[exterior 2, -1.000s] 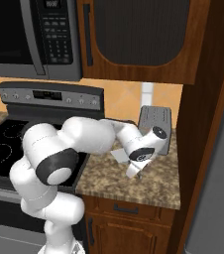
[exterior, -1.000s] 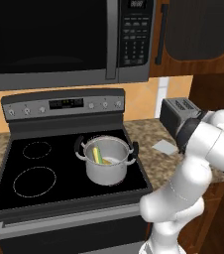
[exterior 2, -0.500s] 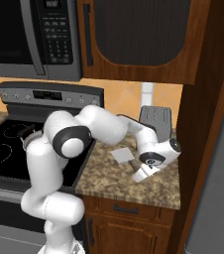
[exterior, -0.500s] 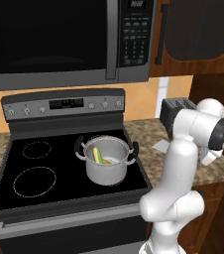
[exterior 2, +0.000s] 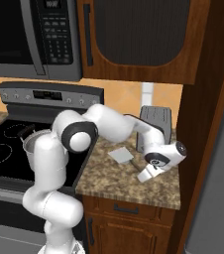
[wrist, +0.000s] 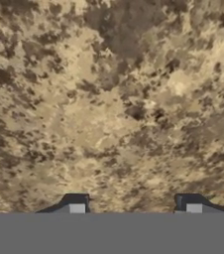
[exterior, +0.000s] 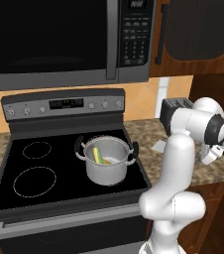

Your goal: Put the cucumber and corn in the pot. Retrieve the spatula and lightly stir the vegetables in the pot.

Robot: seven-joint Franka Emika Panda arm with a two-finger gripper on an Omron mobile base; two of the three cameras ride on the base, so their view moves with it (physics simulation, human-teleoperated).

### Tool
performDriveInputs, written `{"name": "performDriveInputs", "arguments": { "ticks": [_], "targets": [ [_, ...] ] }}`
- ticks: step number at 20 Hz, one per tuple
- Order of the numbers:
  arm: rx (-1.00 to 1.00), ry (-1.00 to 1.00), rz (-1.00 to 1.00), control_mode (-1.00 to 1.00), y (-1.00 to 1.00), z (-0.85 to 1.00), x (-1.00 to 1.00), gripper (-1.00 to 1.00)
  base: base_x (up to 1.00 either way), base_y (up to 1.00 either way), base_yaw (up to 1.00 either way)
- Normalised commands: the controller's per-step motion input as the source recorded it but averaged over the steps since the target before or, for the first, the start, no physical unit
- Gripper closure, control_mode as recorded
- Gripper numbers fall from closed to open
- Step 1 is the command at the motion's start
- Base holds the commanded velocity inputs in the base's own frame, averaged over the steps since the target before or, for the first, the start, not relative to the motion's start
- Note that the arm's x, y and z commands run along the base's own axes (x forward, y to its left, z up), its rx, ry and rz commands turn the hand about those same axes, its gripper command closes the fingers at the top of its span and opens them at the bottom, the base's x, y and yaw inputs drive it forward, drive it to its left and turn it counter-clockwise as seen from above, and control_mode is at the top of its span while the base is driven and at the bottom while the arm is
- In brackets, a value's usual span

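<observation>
The steel pot (exterior: 107, 170) stands on the stove's right front burner. Inside it, the green cucumber (exterior: 97, 154) leans against the wall and the pale yellow corn (exterior: 108, 161) lies beside it. The spatula's pale grey blade (exterior 2: 120, 155) lies flat on the granite counter right of the stove, and shows again as the spatula (exterior: 158, 146) in the left base view; its thin handle is hard to make out. My gripper (exterior 2: 145, 174) hangs low over the counter just right of that blade. In the hand view the gripper (wrist: 134, 207) is open, its tips wide apart over bare granite.
A dark toaster (exterior 2: 154, 128) stands at the back of the counter behind the hand. A tall wooden cabinet side (exterior 2: 203, 124) closes the counter on the right. The microwave (exterior: 59, 39) hangs above the stove (exterior: 29, 163).
The arm has swung further right and down. The hand moved from in front of the toaster to low over the counter, to the right of the spatula's blade.
</observation>
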Motion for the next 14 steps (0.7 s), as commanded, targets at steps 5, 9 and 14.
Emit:
{"name": "performDriveInputs", "arguments": {
  "ticks": [5,9,14],
  "targets": [
    [0.0,-0.05,0.0,-1.0,0.34,-0.18,-0.24,-1.0,0.0,0.0,0.0],
    [0.0,-0.07,0.0,-1.0,0.4,-0.03,-0.04,-1.0,0.0,0.0,0.0],
    [0.0,0.0,-0.05,-1.0,0.17,-0.24,0.16,-1.0,0.0,0.0,0.0]
  ]
}}
